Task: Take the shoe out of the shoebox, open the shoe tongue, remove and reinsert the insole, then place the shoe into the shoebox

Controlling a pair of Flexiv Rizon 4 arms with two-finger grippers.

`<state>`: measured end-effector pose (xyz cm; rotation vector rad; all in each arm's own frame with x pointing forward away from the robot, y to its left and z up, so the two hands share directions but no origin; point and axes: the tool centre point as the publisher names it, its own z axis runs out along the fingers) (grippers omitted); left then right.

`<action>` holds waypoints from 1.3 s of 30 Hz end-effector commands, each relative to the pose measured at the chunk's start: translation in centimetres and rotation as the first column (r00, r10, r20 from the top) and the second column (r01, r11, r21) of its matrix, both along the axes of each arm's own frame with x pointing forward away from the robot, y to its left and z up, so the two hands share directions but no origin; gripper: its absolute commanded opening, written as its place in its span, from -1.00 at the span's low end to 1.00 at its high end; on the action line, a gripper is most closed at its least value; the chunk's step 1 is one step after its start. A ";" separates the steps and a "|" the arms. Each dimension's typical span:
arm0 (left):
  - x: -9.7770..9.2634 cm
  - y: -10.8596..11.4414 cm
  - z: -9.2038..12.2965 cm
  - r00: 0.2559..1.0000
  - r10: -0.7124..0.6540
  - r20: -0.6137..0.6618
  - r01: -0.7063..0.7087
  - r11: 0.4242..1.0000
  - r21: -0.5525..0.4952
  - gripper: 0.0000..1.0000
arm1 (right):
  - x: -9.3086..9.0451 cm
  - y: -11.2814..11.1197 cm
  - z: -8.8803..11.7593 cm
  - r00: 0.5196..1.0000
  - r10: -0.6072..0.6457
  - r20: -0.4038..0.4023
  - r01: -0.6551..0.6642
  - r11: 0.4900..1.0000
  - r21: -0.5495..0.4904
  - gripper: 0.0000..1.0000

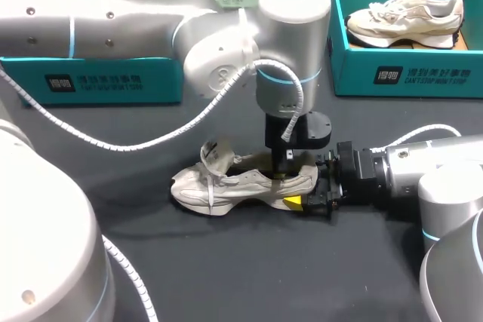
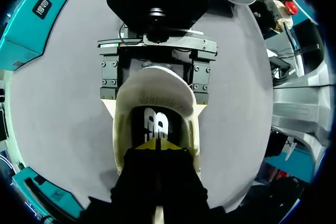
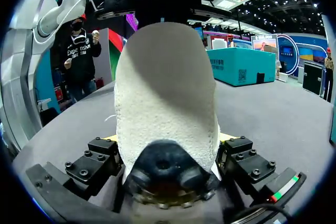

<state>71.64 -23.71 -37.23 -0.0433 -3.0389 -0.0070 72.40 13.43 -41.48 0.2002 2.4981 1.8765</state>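
Note:
A cream sneaker (image 1: 226, 182) stands on its sole mid-table, tongue pulled up and laces loose. My left gripper (image 1: 281, 171) comes straight down into the shoe's opening. In the left wrist view it (image 2: 157, 144) is shut, yellow tips together, just over the black insole (image 2: 156, 121) in the heel; I cannot tell whether the tips touch it. My right gripper (image 1: 306, 185) comes in level from the right and clasps the heel (image 3: 165, 103) between both fingers. Its yellow tips flank the heel (image 2: 155, 85) on either side.
A teal shoebox (image 1: 90, 81) stands at the back left, partly under my left arm. A second teal box (image 1: 407, 73) at the back right holds another cream sneaker (image 1: 404, 16). A white cable loops from the left arm over the dark cloth.

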 end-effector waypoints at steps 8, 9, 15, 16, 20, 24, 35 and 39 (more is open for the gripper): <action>-1.3 1.8 -0.5 1.000 0.000 0.008 0.000 1.000 0.014 -1.00 | 0.0 0.0 -0.1 1.000 -0.002 0.000 0.002 1.000 -0.003 -1.00; -1.4 2.0 -0.6 1.000 0.002 0.011 -0.002 1.000 0.015 -1.00 | 0.0 0.0 -0.1 1.000 -0.002 0.000 0.002 1.000 -0.003 -1.00; -1.4 3.2 -1.5 1.000 0.021 -0.009 -0.020 0.999 0.027 -1.00 | 0.0 0.0 -0.1 1.000 -0.002 0.000 0.002 1.000 -0.003 -1.00; -1.4 3.2 -1.6 1.000 0.022 -0.012 -0.022 0.999 0.028 -1.00 | 0.0 0.0 -0.1 1.000 -0.002 0.000 0.002 1.000 -0.003 -1.00; -1.8 3.4 -1.8 1.000 -0.005 -0.013 0.005 1.000 0.027 -1.00 | 0.0 0.0 -0.1 1.000 -0.002 0.000 0.002 1.000 -0.003 -1.00; -2.1 3.3 -2.0 1.000 -0.023 -0.004 0.023 0.999 0.024 -1.00 | 0.0 0.0 -0.1 1.000 -0.002 0.000 0.002 1.000 -0.003 -1.00; -2.6 3.1 -2.9 0.999 -0.018 0.048 0.017 0.999 0.028 -0.30 | 0.0 0.0 -0.1 1.000 -0.002 0.000 0.002 1.000 -0.003 -1.00; -2.4 2.8 -3.8 0.996 -0.004 0.093 0.000 0.999 0.037 -0.30 | 0.0 0.0 -0.1 1.000 -0.002 0.000 0.002 1.000 -0.003 -1.00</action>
